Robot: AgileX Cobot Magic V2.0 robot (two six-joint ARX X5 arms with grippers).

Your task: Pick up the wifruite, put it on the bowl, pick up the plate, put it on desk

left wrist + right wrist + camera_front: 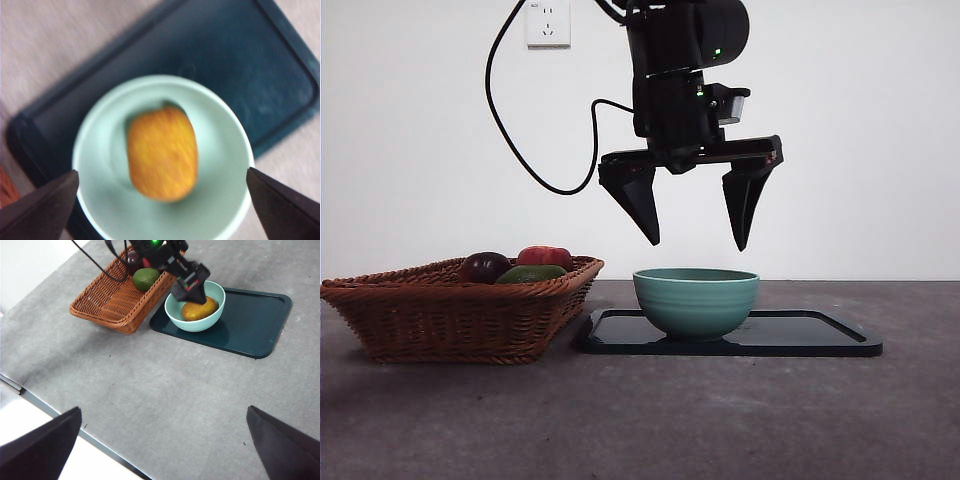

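The left gripper (698,243) is held wide open and empty above the bowl (696,300). The wifruite (161,153) is seen lying inside the bowl, on the tray (820,335). The right gripper (162,450) is spread, empty.

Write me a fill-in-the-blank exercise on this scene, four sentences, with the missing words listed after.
1. The orange-brown wifruite lies inside the mint-green ____.
2. The bowl stands on a dark ____, beside the wicker basket.
3. The left gripper hangs directly above the bowl with its jaws ____.
4. The right gripper hangs over bare ____, far from the bowl.

Missing words: bowl; tray; open; desk
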